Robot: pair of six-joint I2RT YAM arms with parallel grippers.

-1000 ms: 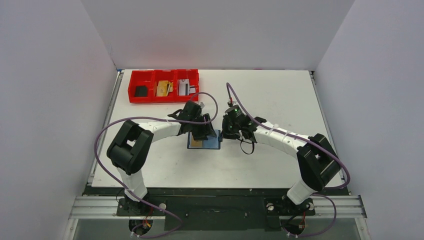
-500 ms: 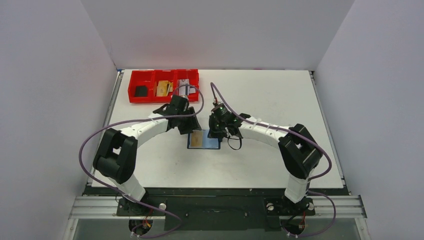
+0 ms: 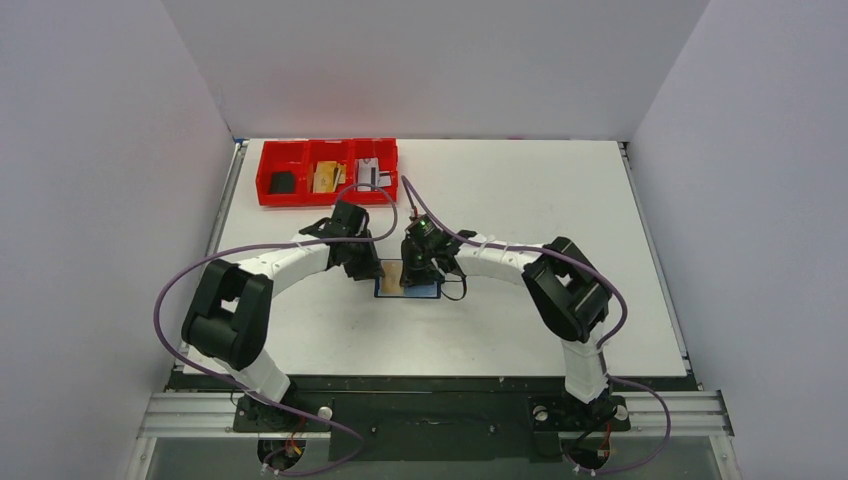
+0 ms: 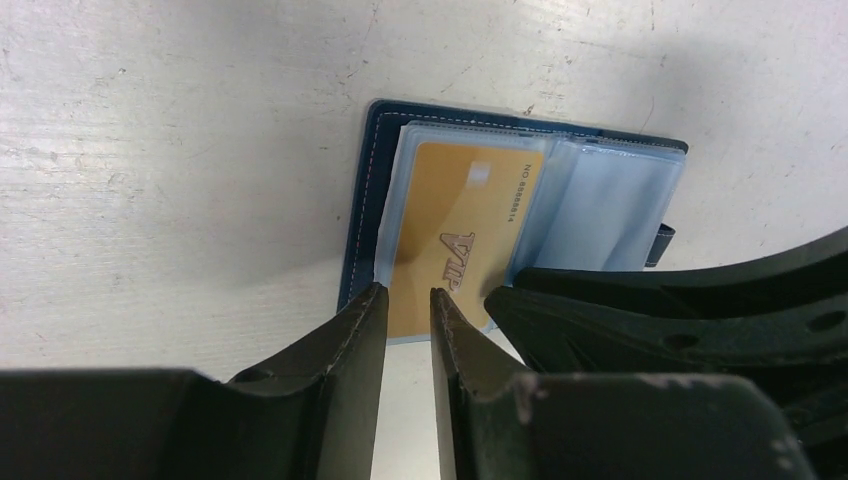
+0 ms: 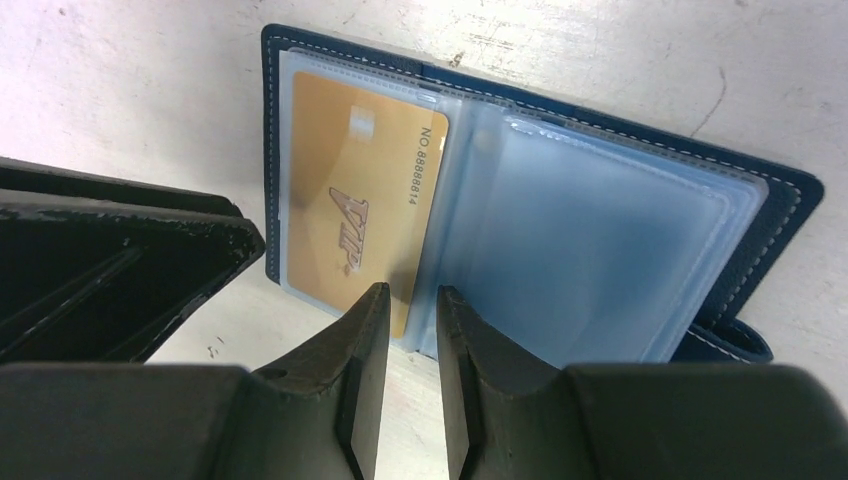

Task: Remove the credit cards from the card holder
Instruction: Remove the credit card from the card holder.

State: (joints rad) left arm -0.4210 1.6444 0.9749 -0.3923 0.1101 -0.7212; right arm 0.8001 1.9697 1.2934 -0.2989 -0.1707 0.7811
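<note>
Over the near edge of the open card holder, the left gripper and the right gripper each show jaws a narrow slit apart, tips at the tan-gold card, neither plainly clamping it. That card sits in the holder's left clear sleeve, flat on the table. Farther back, the red tray holds other cards.

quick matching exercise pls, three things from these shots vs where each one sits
Column A
1. tan-gold rectangular plastic card
2. dark navy-blue bifold wallet
3. red three-compartment plastic tray

Column B
a. far left corner of the white table
b. lying open, flat, mid-table
c. tucked into the wallet's left half

Pairs: 1-c, 2-b, 3-a
</note>
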